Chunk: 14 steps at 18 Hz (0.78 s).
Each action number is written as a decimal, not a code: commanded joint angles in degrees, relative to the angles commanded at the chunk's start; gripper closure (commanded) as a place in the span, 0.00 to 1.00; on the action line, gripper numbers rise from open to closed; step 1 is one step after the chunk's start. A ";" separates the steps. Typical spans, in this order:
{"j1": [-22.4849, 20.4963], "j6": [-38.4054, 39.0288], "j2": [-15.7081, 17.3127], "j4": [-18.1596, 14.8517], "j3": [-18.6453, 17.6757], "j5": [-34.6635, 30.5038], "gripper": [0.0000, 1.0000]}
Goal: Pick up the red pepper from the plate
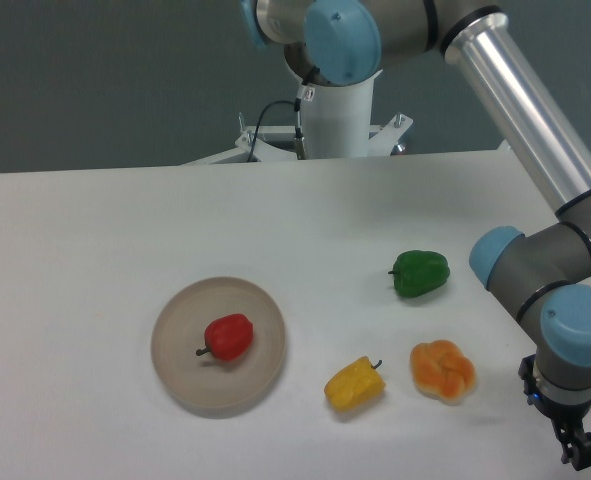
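The red pepper lies on its side near the middle of the round beige plate, its dark stem pointing left. The plate sits on the white table, left of centre and towards the front. My gripper hangs far off at the table's front right corner, pointing down, well apart from the plate and the pepper. Its dark fingers are small and seen edge-on, so the gap between them is not readable. Nothing shows between them.
A yellow pepper lies just right of the plate, an orange pepper beyond it, and a green pepper further back. The arm's silver link crosses above the table's right side from its base at the back.
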<state>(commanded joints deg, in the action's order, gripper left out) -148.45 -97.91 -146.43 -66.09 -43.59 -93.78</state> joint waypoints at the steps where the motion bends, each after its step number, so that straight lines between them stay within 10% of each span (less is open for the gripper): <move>1: 0.00 0.00 0.09 0.00 -0.17 0.00 0.00; 7: 0.88 1.23 1.32 -0.26 -0.70 -0.26 0.00; 14: 2.90 6.75 8.86 -0.53 -9.39 -0.18 0.00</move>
<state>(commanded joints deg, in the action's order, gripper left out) -145.55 -91.16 -137.56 -66.62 -52.98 -93.96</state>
